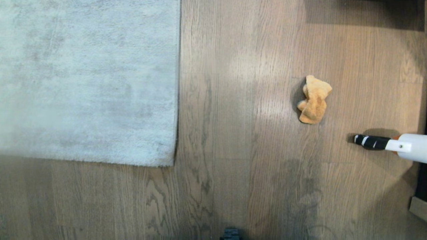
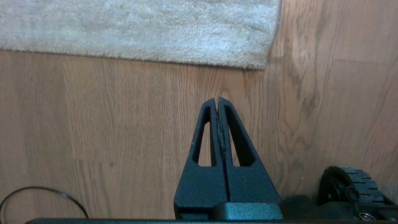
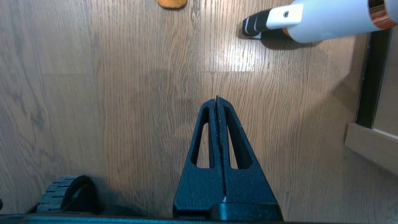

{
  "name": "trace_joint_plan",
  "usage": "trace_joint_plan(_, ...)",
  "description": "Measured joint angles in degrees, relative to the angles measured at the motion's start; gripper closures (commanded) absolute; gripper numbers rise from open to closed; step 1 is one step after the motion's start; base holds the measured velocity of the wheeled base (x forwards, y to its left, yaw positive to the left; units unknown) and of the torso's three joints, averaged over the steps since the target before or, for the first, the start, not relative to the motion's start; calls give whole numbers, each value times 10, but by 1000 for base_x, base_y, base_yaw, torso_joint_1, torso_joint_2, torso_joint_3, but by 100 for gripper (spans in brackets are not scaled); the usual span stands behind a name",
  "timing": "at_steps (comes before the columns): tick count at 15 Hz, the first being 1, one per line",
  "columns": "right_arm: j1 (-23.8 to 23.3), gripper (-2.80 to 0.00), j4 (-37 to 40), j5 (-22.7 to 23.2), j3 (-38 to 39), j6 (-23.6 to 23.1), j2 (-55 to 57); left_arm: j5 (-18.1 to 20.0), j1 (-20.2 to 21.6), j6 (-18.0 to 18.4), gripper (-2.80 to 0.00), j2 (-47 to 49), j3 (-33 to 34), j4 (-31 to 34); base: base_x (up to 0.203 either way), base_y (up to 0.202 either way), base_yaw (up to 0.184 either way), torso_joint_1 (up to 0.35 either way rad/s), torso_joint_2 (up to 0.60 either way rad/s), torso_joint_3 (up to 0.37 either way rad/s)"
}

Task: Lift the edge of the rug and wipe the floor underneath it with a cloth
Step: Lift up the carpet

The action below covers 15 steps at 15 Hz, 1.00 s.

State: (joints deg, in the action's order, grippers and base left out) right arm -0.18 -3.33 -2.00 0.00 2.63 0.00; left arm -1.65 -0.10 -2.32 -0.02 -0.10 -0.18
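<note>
One rug point(image 1: 86, 80) is being counted at ten o'clock, one cloth point(image 1: 313, 100) at two o'clock (crumpled), and one white-handled tool point(image 1: 393, 146) at three.

Bare floor point(image 1: 233, 116) between rug point(image 1: 86, 80) and cloth point(image 1: 313, 100); white-and-black tool point(image 1: 390, 145) near the cloth.

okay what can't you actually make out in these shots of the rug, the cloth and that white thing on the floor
- Rug: head view's top and left edges cut it off; full extent unknown.
- Floor under the rug: hidden by the rug lying flat.
- Cloth: right wrist view's edge crops all but a sliver.
- White tube: cut off at the head view's right edge; what it is stays unclear.
</note>
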Motion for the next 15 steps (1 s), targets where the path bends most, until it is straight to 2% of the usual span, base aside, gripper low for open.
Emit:
trace_joint_plan(10, 0, 0, 0, 0, 0, 0, 0, 0, 0, 0, 0, 0, 0, 0, 0, 0, 0, 1, 2, -194)
trace_joint_plan(15, 0, 0, 0, 0, 0, 0, 0, 0, 0, 0, 0, 0, 0, 0, 0, 0, 0, -1, 2, -38)
